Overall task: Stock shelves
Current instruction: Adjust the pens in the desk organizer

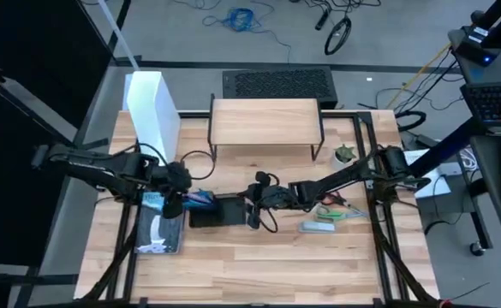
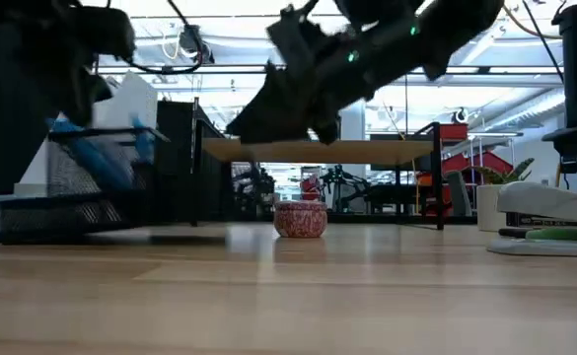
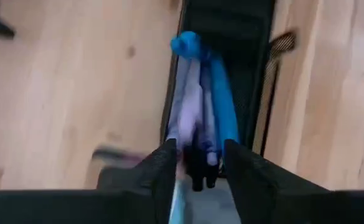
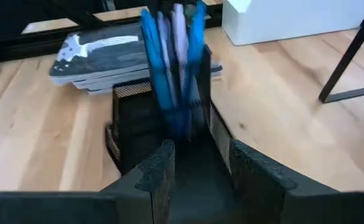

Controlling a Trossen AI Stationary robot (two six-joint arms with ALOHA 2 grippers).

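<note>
over the black tray (image 1: 218,210), left gripper (image 1: 180,200) clamped blue pens (image 1: 200,198) to drop them in; right gripper (image 1: 254,214), fingers apart, hovered by the tray.

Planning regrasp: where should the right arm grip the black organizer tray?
Probably the tray's mesh side wall nearest the right gripper, coming from above with one finger inside and one outside. The wall is thin and upright. Avoid the pen end, where the left gripper hovers over the blue pens.
</note>
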